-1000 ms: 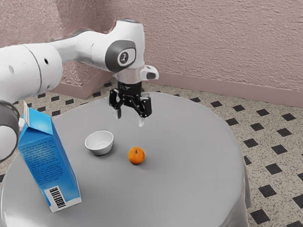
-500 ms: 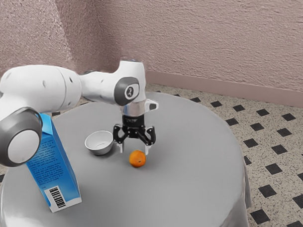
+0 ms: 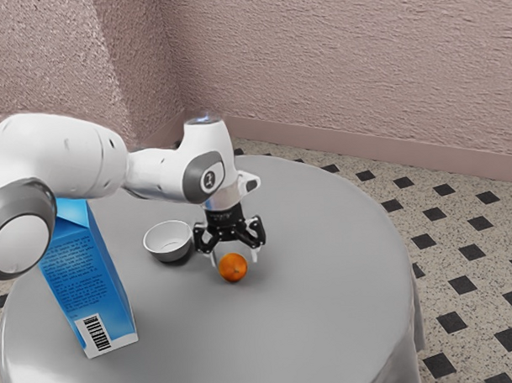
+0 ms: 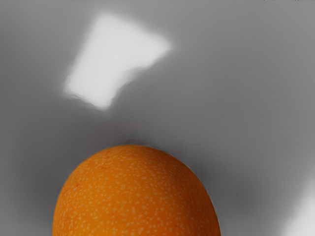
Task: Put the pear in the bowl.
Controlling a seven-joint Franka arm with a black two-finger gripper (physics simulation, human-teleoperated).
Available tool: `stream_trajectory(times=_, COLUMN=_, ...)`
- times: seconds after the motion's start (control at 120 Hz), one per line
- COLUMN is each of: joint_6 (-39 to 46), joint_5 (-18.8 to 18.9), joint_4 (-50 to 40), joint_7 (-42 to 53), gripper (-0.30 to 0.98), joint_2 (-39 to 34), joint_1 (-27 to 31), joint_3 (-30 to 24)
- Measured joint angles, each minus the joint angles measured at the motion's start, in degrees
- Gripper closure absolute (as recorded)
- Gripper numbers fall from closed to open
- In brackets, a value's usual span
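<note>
"How does the gripper stand?"

"Open, its fingers spread, with the round orange fruit between them down at the tips"

"Where's the fruit resting, then?"

"On the grey table, outside the bowl. The wrist view has its speckled skin close under the hand"

"And the bowl, anything in it?"

"Its bare white inside shows. It sits upright near the fruit and apart from it, towards the exterior view's left"

"Anything in the way?"

"The blue carton stands upright farther to that side, past the bowl, so it's off the line from fruit to bowl. The arm hides part of its top in the exterior view, and I can't tell what it holds"

"Count them for me?"

"One fruit, one bowl, one carton, all on one round table"
</note>
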Motion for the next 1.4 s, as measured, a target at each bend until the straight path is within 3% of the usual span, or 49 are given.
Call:
stream_trajectory(times=0.833, joint_6=2.6, joint_5=-0.12, joint_4=-1.55, joint_7=-4.6, gripper=0.02, joint_2=1.63, joint_1=0.0, joint_3=0.11)
stream_trajectory(times=1.125, joint_6=2.58, joint_5=-0.36, joint_4=-2.3, joint_7=-5.19, gripper=0.17, joint_2=1.18, joint_1=0.0, joint_3=0.09)
stream_trajectory(times=1.4, joint_6=2.39, joint_5=-0.53, joint_4=-2.65, joint_7=-5.63, gripper=0.21, joint_2=1.01, joint_1=-0.03, joint_3=-0.09)
